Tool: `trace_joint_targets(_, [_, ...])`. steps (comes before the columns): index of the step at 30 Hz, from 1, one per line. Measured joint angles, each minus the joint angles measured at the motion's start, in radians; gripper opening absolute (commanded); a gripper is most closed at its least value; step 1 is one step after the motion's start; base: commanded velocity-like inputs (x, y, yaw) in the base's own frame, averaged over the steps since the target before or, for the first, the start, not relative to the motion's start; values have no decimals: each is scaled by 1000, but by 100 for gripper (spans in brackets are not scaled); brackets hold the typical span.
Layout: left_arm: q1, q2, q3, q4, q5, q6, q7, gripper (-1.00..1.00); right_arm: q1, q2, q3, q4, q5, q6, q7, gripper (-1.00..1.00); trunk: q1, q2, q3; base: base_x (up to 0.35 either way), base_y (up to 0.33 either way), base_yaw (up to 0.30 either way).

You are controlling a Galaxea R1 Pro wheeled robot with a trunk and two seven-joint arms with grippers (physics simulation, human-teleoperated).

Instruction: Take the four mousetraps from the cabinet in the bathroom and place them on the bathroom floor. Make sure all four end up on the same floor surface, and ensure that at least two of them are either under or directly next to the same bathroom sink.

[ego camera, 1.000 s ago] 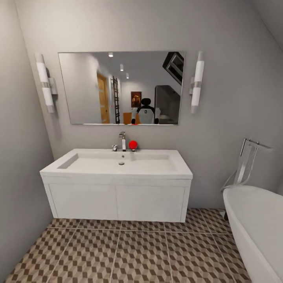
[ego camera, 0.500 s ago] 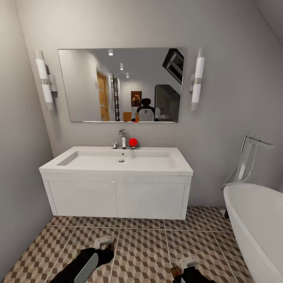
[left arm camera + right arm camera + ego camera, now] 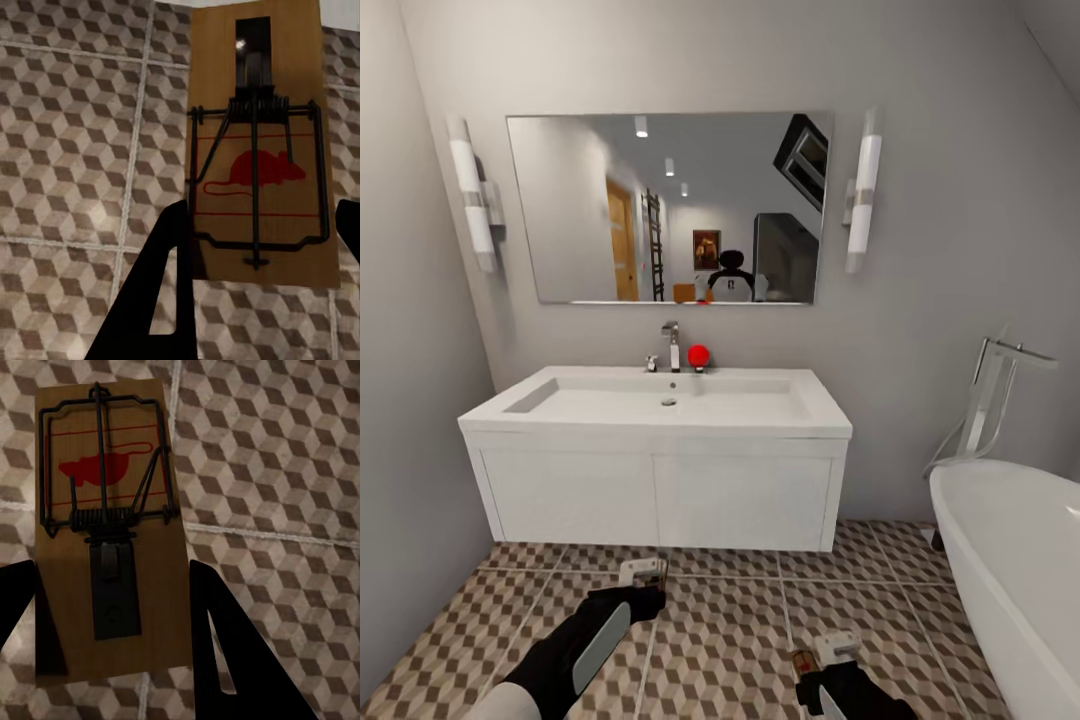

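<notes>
Flanking bathroom sink (image 3: 660,405): bathtub (image 3: 1010,560), wall (image 3: 410,400).

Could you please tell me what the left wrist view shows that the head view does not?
Left wrist view: the mousetrap in close detail, its red mouse print and dark wire spring, held between the left gripper's fingers.

Head view: the bathroom sink, mirror, bathtub and right gripper.

Both: the patterned bathroom floor and the left gripper.

The head camera faces the bathroom sink (image 3: 660,405) from across the room, angled slightly down. Both wrist cameras look down, close over the bathroom floor (image 3: 67,135) — the same tiles at the head view's bottom.
</notes>
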Motion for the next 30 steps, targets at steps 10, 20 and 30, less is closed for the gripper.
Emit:
trace_joint_targets(10, [-18, 62, 21, 18, -46, -28, -26, -100, -17, 2, -17, -11, 6, -16, -8, -100, 27, -49, -22, 0, 0, 0])
trace_joint_targets(20, [-53, 71, -2, -4, -29, -47, -9, -100, -74, 6, -17, -68, 1, -9, 3, -100, 27, -49, -22, 0, 0, 0])
trace_joint_targets(30, [-53, 72, -7, -60, -20, -55, -5, -100, -109, 9, -18, -125, -1, 24, -27, -100, 27, -49, -22, 0, 0, 0])
